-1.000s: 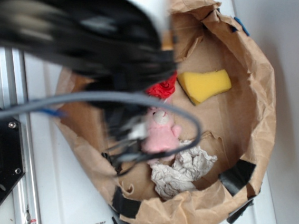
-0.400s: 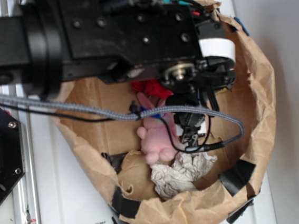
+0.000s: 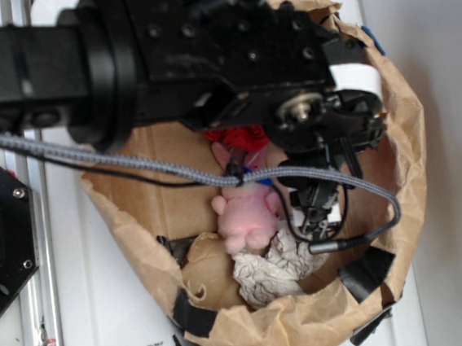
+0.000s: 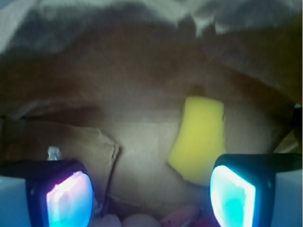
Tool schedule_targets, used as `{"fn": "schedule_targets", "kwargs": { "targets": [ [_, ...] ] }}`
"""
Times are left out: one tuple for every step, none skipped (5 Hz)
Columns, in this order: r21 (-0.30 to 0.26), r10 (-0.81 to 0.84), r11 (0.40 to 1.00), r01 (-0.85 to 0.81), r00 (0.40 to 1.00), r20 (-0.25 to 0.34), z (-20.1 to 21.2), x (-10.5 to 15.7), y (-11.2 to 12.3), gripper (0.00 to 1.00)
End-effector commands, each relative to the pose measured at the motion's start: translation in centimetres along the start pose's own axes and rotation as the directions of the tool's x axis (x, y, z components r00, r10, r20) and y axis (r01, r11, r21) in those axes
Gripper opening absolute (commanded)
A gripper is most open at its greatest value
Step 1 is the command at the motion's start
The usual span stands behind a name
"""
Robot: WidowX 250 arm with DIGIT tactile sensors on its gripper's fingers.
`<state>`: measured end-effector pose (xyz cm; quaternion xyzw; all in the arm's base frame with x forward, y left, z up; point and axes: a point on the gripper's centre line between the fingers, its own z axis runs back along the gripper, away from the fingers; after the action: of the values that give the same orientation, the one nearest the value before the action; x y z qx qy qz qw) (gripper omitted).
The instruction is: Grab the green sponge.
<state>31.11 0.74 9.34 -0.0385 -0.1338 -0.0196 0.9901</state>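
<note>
Hand [image 4: 151, 189] advanced, sponge [image 4: 198, 139] ahead

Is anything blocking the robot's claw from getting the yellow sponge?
Nothing visible does. In the wrist view the sponge lies on bare brown paper just ahead of the open end effector, toward its right finger. The pink bunny sits off to the side.

Your exterior view is evenly bright, the white table [image 3: 106, 316] nearly washed out, the black arm [image 3: 162, 57] a little soft. Your wrist view is dim and blurred throughout; the finger pads [image 4: 68, 198] glow blue-pink with glare, and the paper walls [image 4: 118, 56] sit in shadow
</note>
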Motion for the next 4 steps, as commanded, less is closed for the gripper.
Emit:
{"fn": "schedule_targets", "kwargs": {
  "targets": [
    [0.054,-0.021,0.998,0.017,0.996,0.084,-0.7,2.1,0.4,1.00],
    [0.046,-0.042,0.998,0.039,0.997,0.065,-2.4,2.0,0.5,1.00],
    [0.059,-0.061,0.997,0.058,0.997,0.037,-4.0,1.9,0.8,1.00],
    [0.074,-0.081,0.994,0.080,0.996,0.022,-4.6,1.5,0.6,1.00]
  ]
}}
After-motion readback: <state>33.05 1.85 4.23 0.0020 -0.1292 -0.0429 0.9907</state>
